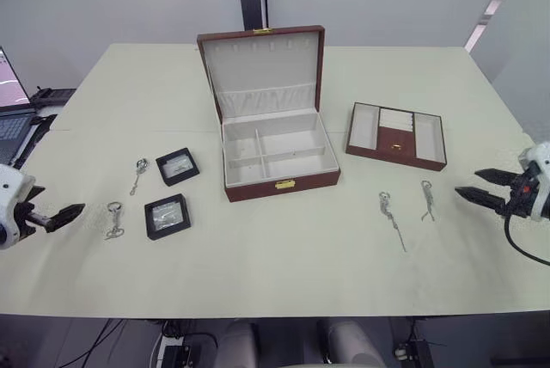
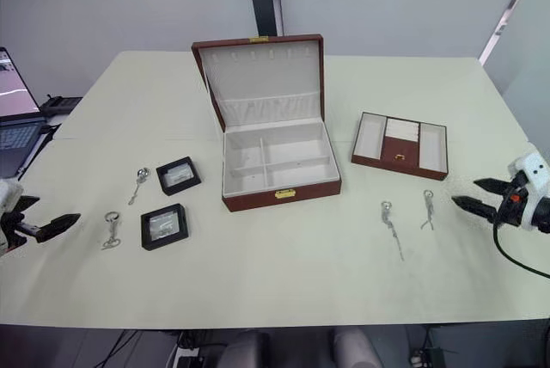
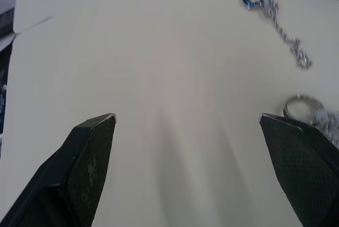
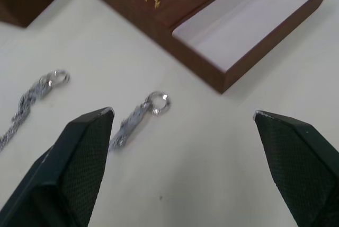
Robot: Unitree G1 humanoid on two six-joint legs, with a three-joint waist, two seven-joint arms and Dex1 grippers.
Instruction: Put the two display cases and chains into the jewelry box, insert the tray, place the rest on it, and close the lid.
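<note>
Both grippers idle, jaws apart, nothing loaded: best start with left gripper taking the near display case, left of the open jewelry box, squarely by opposite edges.

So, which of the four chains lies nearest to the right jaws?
The short chain in front of the tray, rightmost of all; its longer neighbour lies further left.

Jewelry box sits between display cases and tray.
</note>
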